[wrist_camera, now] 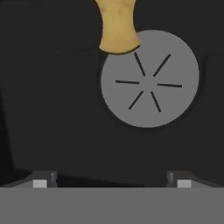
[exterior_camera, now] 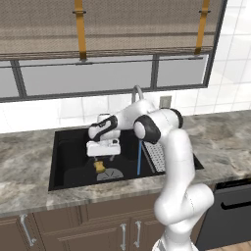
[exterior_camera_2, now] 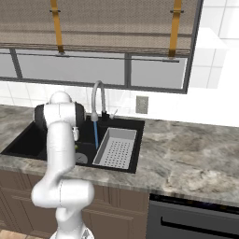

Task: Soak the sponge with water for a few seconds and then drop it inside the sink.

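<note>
My gripper (wrist_camera: pixel 112 183), jaws spread wide and holding nothing, hangs over the sink (exterior_camera: pixel 68 147), whose drain (wrist_camera: pixel 150 78) has the sponge (wrist_camera: pixel 117 27) at its rim, apparently dropped there as required.

The sponge (exterior_camera: pixel 99 166) at mid-frame is yellow-orange, lying in the black sink (exterior_camera: pixel 68 162). Beside it the round drain (wrist_camera: pixel 149 78) is flat grey with six thin dark slits in a spoke pattern. The water (exterior_camera: pixel 139 157) is a thin blue line. At right the drainer (exterior_camera_2: pixel 116 148) is pale grey, dotted with small holes. The table (exterior_camera_2: pixel 186 158) is mottled grey-brown marble.
</note>
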You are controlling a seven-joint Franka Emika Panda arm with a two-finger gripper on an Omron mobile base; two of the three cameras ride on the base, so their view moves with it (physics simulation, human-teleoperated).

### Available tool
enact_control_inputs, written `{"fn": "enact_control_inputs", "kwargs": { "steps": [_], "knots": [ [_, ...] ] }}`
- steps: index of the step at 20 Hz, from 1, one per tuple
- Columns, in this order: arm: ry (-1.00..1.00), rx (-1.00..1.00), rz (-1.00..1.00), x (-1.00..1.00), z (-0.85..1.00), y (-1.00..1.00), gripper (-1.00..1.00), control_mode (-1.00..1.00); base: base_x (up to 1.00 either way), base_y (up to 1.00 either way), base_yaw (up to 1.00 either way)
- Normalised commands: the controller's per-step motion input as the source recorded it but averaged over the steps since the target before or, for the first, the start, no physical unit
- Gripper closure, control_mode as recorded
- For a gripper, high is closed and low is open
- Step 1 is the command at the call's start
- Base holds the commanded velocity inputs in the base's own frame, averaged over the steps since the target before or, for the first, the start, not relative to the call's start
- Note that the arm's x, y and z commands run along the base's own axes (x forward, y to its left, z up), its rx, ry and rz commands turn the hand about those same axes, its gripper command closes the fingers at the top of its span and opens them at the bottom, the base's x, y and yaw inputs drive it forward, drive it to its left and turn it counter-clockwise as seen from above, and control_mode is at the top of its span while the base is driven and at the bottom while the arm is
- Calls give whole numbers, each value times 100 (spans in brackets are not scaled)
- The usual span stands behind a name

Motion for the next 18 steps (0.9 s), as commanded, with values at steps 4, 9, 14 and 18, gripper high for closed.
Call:
{"fn": "enact_control_inputs", "kwargs": {
  "steps": [4, 9, 14, 18],
  "knots": [
    [-16, 16, 0, -39, 75, -19, -100, -100, 0, 0, 0],
    [-10, 9, 0, -59, 49, -2, -100, -100, 0, 0, 0],
    [-9, 3, 2, -75, 30, -2, -100, -100, 0, 0, 0],
    [-6, 1, 2, -69, 37, 0, -100, -100, 0, 0, 0]
  ]
}}
